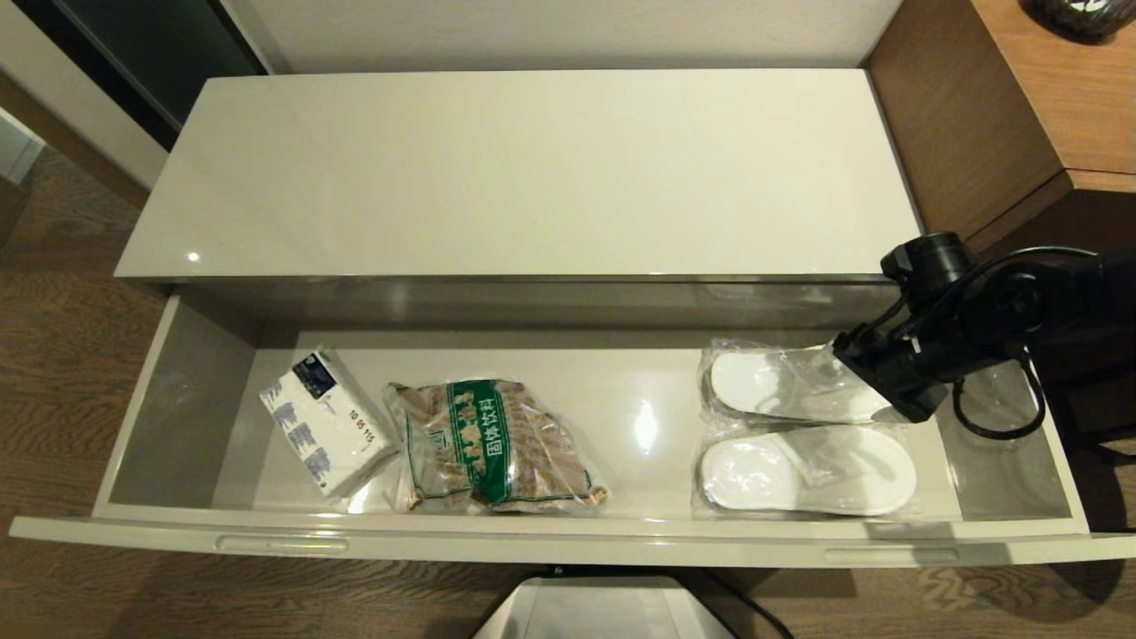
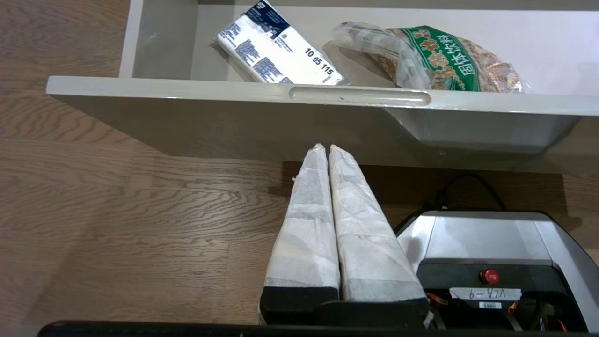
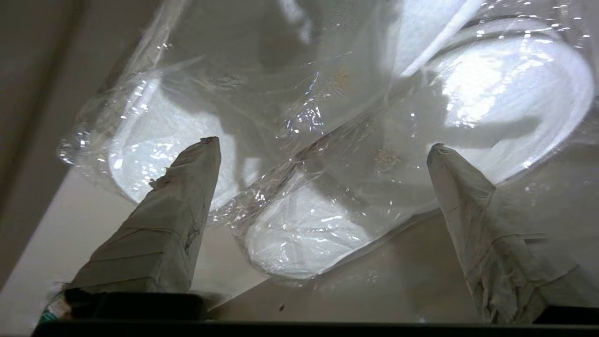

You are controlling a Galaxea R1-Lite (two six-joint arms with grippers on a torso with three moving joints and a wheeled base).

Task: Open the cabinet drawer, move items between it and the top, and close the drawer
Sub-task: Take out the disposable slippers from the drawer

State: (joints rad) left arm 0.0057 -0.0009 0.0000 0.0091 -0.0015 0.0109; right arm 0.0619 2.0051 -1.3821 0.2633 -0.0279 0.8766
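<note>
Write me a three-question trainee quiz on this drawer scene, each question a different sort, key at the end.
1. True or false: the cabinet drawer stands open and the top lies bare.
2. The right gripper is above: A) the tissue pack; B) the bagged slippers; C) the snack bag.
3. Fill in: the left gripper, outside the drawer front over the floor, is ____.

Key: 1 true. 2 B: its fingers are spread wide over the plastic, gripping nothing. 3 shut, fingers pressed together.
</note>
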